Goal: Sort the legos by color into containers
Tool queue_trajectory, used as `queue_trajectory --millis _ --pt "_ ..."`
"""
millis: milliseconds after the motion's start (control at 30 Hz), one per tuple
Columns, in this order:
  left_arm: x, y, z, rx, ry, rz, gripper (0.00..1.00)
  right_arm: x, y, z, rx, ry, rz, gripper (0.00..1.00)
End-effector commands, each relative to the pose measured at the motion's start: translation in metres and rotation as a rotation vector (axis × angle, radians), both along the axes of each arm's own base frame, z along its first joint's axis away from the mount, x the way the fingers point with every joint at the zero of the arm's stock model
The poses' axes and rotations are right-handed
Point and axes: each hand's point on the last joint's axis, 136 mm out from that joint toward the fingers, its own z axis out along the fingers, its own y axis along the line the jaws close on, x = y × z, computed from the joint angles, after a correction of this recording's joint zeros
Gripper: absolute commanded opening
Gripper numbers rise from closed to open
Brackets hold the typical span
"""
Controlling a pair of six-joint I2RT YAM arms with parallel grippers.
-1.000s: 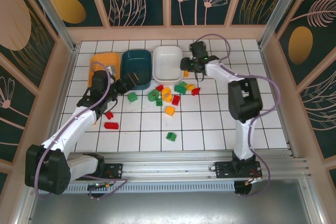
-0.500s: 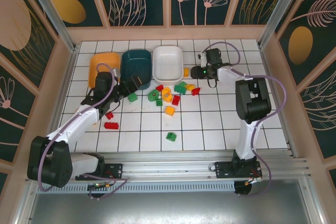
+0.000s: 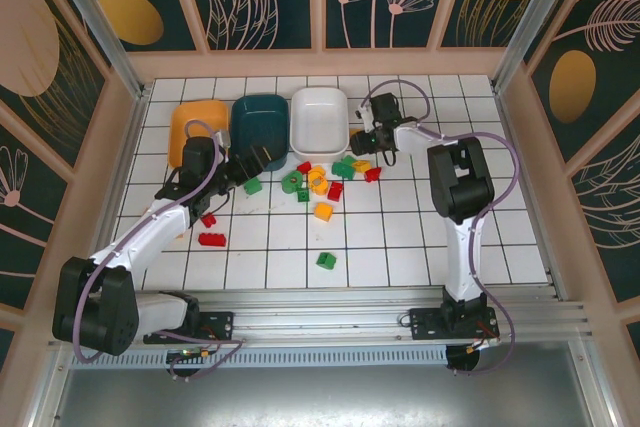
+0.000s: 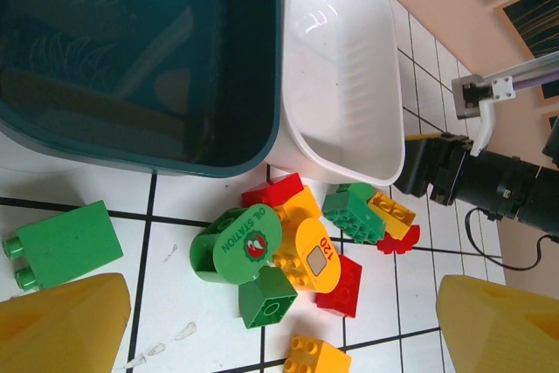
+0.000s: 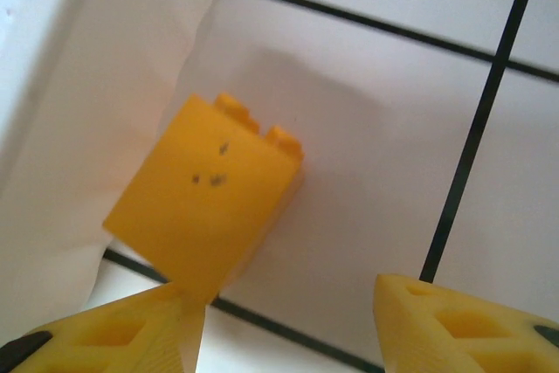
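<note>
Just ahead of my right pincer (image 5: pixel 288 290) lies a small yellow-orange plastic brick (image 5: pixel 205 194). It rests on the white tiled bench (image 5: pixel 367 128), with one flank against the wall of the shallow white plastic tray (image 5: pixel 52 85). The brick sits off-centre, toward the finger (image 5: pixel 113 338) on the tray side, whose tip seems to meet its near corner. My other finger (image 5: pixel 463 321) stands apart from it. Its long axis runs slantwise, from that near corner to the studs on its far end, so it is skewed to the line between my fingers. This pincer is spread and pinches nothing. I judge I must slide toward the tray and turn the wrist before closing.

My right arm is much the nearer. My left pincer (image 3: pixel 245 162) is spread wide and also bare. It hangs well apart, past the white tray, at the near edge of the dark teal plastic tray (image 3: pixel 258 122), with a green plastic brick (image 4: pixel 65 242) just beside one finger.

Counting from overhead, there are three trays, the third an orange plastic tray (image 3: pixel 185 122) at the far left. Of loose bricks I count five red and five green, including the round green piece (image 4: pixel 236 246). The yellow-orange ones number five or six; two overlap in the heap, so I cannot tell. Most of the bricks cluster just near of the white tray.
</note>
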Motion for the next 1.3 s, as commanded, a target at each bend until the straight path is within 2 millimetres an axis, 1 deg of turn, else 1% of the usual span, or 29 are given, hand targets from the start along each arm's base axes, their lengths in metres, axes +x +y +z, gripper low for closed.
queue_trajectory --millis 0,167,300,400,533,767,900,1000,1067,1133,1267 --pt "0.004 0.001 0.007 -0.001 -0.019 0.007 0.91 0.008 0.001 -0.005 -0.010 -0.001 0.037 0.56" --pt "0.004 0.002 0.007 0.000 -0.020 0.010 0.91 0.018 -0.001 -0.010 0.006 -0.011 0.045 0.60" --pt "0.004 0.002 0.007 0.007 -0.019 0.009 0.91 0.026 -0.003 -0.006 0.000 -0.018 0.026 0.63" --pt "0.004 0.003 0.008 0.014 -0.020 0.008 0.91 0.029 0.003 -0.002 0.022 -0.025 0.041 0.65" --pt "0.004 0.003 0.008 0.014 -0.020 0.010 0.91 0.036 0.007 -0.010 -0.001 0.007 0.051 0.65" --pt "0.003 0.004 0.007 0.020 -0.021 0.011 0.91 0.047 0.011 -0.014 -0.015 0.002 0.062 0.61" --pt "0.003 0.004 0.009 0.017 -0.025 0.011 0.91 0.053 0.020 -0.009 -0.006 -0.016 0.092 0.58" --pt "0.004 0.003 0.009 0.016 -0.023 0.008 0.91 0.053 0.031 -0.010 -0.036 -0.021 0.141 0.58" --pt "0.004 0.003 0.011 0.014 -0.027 0.008 0.91 0.053 0.034 -0.014 -0.049 -0.017 0.159 0.57" --pt "0.004 0.004 0.011 0.016 -0.029 0.011 0.91 0.054 0.035 -0.017 -0.053 -0.008 0.168 0.56" --pt "0.004 0.004 0.013 0.021 -0.034 0.011 0.91 0.057 0.035 -0.015 -0.060 -0.020 0.181 0.54"
